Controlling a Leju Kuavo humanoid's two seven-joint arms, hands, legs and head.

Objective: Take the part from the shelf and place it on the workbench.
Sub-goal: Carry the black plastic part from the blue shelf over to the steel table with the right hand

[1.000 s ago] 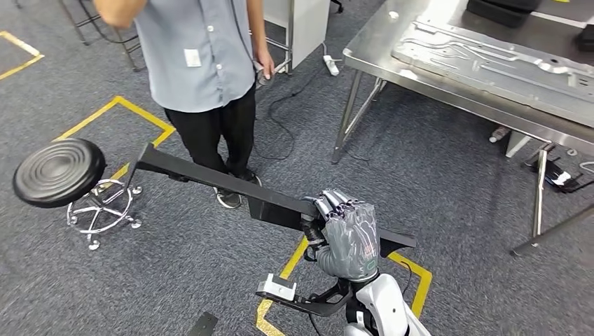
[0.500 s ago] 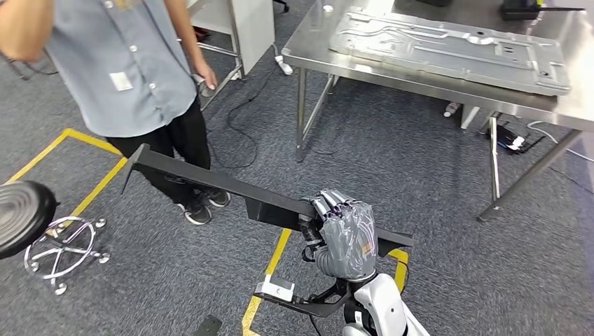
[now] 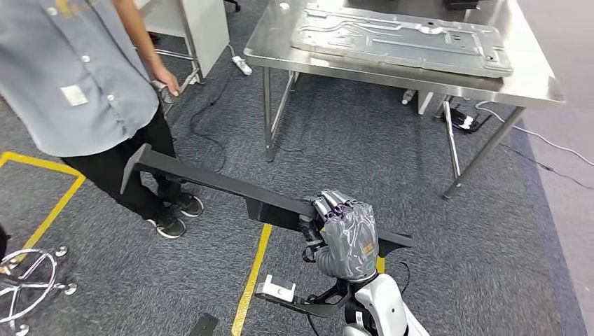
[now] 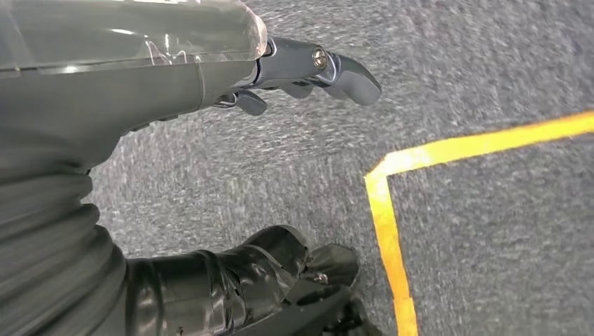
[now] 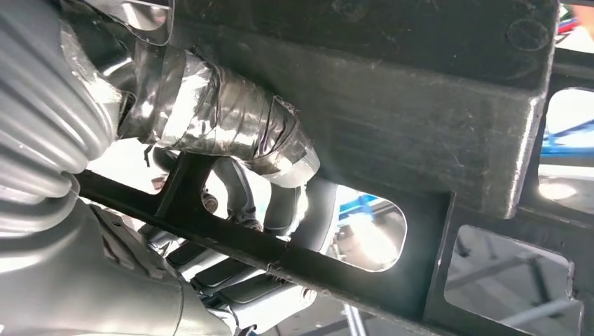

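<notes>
A long black part reaches from near the person's legs to beside my body, held level above the carpet. My right hand grips it near its right end, fingers curled over the top edge. In the right wrist view the part's ribbed underside is close, with my taped thumb pressed under it. The steel workbench stands ahead, carrying a large stamped metal panel. My left hand hangs over the carpet with its fingers apart and nothing in it.
A person in a grey shirt stands close on the left, by the part's far end. Yellow floor tape crosses the carpet. A stool base is at the lower left. A power strip and cables lie by the workbench legs.
The camera has turned right: the workbench has come toward the middle of the picture, and the person and stool have slid left. My right hand still grips the part the same way.
</notes>
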